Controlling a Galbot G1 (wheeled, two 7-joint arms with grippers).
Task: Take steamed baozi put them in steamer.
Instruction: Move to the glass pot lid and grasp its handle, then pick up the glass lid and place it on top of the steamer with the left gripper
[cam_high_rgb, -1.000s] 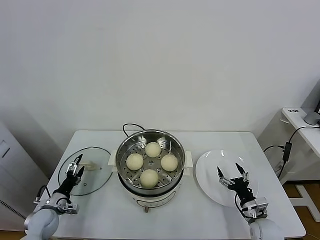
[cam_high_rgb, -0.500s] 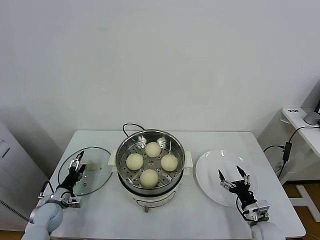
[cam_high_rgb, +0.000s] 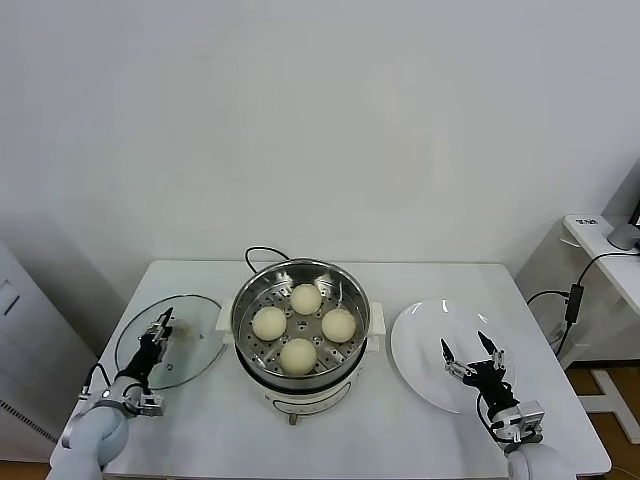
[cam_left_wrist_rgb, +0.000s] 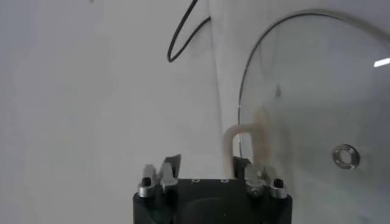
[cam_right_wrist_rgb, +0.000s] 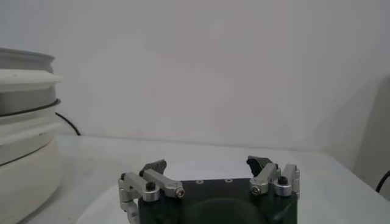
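Observation:
Four cream-white baozi lie in the steel steamer (cam_high_rgb: 246, 300) at the table's middle: one at the back (cam_high_rgb: 306, 298), one on the left (cam_high_rgb: 269, 322), one on the right (cam_high_rgb: 339, 324), one at the front (cam_high_rgb: 299, 355). My left gripper (cam_high_rgb: 157, 331) is half closed, still closing, and empty, low over the glass lid (cam_high_rgb: 190, 355); in the left wrist view it (cam_left_wrist_rgb: 207, 167) stands just short of the lid's cream handle (cam_left_wrist_rgb: 247, 135). My right gripper (cam_high_rgb: 468, 352) is open and empty above the white plate (cam_high_rgb: 420, 340); the right wrist view shows it (cam_right_wrist_rgb: 207, 165) with the steamer's side (cam_right_wrist_rgb: 24, 122) beyond.
The steamer's black cord (cam_high_rgb: 258, 254) loops behind the pot and also shows in the left wrist view (cam_left_wrist_rgb: 183, 36). The plate is bare. A white side table with cables (cam_high_rgb: 590, 250) stands off the table's right end.
Both grippers have drifted slightly: the left has shifted a little right over the lid, the right a little back toward the table's front edge. The baozi have not moved.

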